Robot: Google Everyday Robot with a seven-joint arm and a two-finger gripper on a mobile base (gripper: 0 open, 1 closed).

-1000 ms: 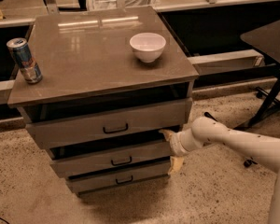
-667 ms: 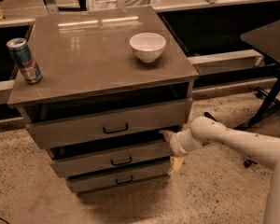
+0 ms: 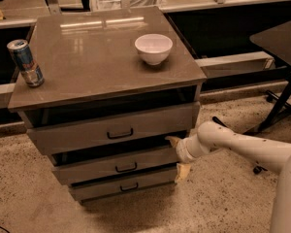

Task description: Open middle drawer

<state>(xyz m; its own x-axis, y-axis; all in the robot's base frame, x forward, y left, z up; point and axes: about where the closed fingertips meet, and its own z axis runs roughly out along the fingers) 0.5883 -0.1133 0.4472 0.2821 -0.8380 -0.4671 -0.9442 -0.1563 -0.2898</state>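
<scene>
The middle drawer [image 3: 97, 167] is the grey-brown front with a small black bar handle [image 3: 126, 168], set between a taller drawer above and a slimmer one below. It is shut. My gripper [image 3: 177, 155] is at the right end of that drawer front, on the end of a white arm reaching in from the right. It is open, one beige finger [image 3: 173, 141] above the front's top edge and the other [image 3: 182, 172] at its lower edge, so the panel's end lies between them.
The top drawer [image 3: 111, 129] is shut and the bottom drawer [image 3: 121, 186] is also shut. On the cabinet top sit a white bowl [image 3: 153, 48] and a drink can [image 3: 25, 62]. A dark table [image 3: 281, 42] and its legs stand at the right.
</scene>
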